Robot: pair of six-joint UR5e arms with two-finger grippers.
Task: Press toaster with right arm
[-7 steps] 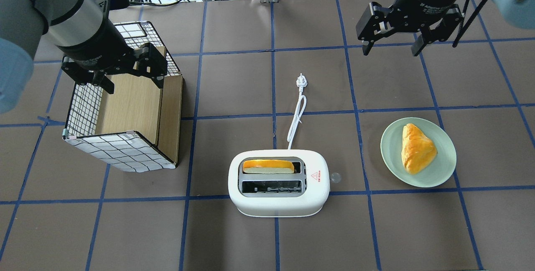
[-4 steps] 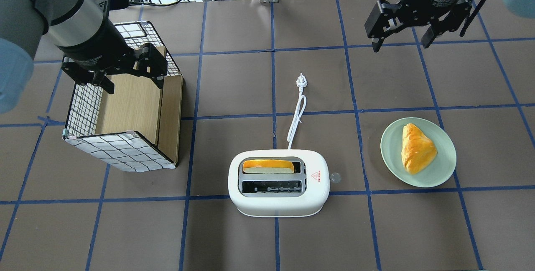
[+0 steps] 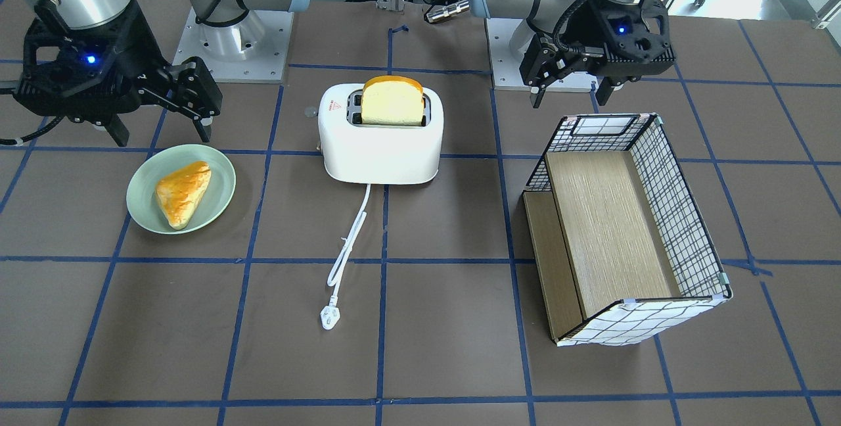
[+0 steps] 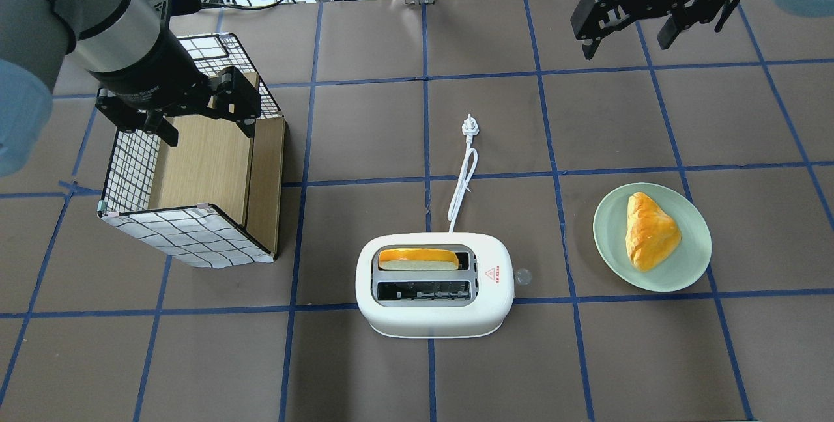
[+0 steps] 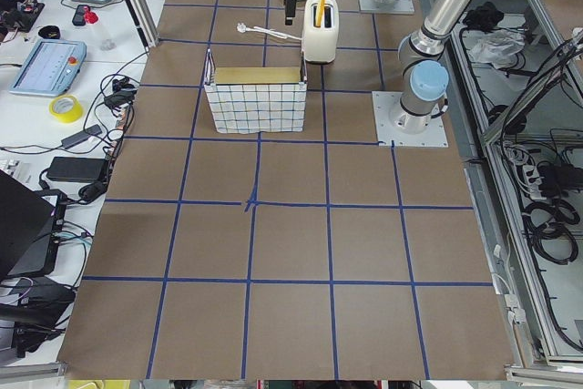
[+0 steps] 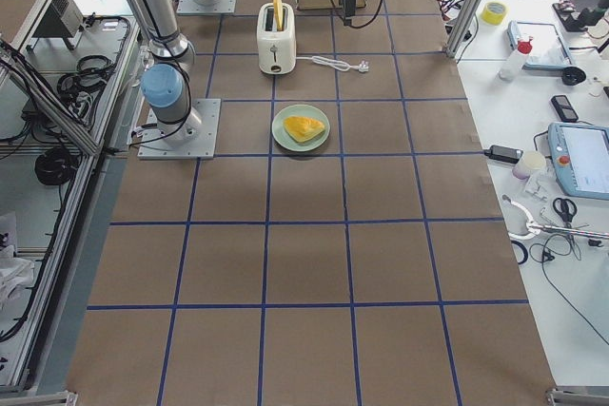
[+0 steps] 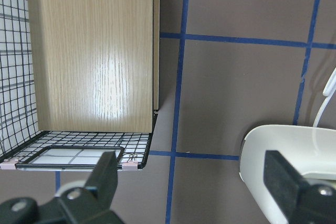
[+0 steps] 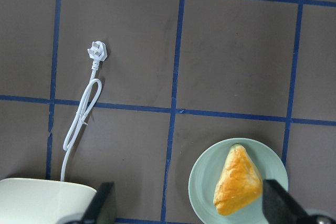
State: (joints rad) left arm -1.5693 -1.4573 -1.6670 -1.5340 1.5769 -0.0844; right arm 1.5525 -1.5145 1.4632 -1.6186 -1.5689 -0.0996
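The white two-slot toaster [image 4: 433, 318] stands at the near middle of the table, with a bread slice [image 4: 417, 258] upright in its far slot. It also shows in the front view [image 3: 381, 150]. Its small lever knob [image 4: 522, 275] sticks out on the right end. Its white cord [image 4: 464, 174] lies unplugged toward the far side. My right gripper [image 4: 625, 49] is open and empty, high at the far right and well away from the toaster; in the front view [image 3: 163, 138] it hangs above the plate. My left gripper [image 4: 208, 135] is open and empty over the basket.
A pale green plate [image 4: 609, 233] with a golden pastry [image 4: 648, 230] sits right of the toaster. A wire-grid basket with a wooden shelf [image 4: 189, 239] stands at the left. Cables and gear line the table's far edge.
My right gripper has moved away from the toaster toward the table's far edge, still open. The left arm, the toaster and the bread have not moved.
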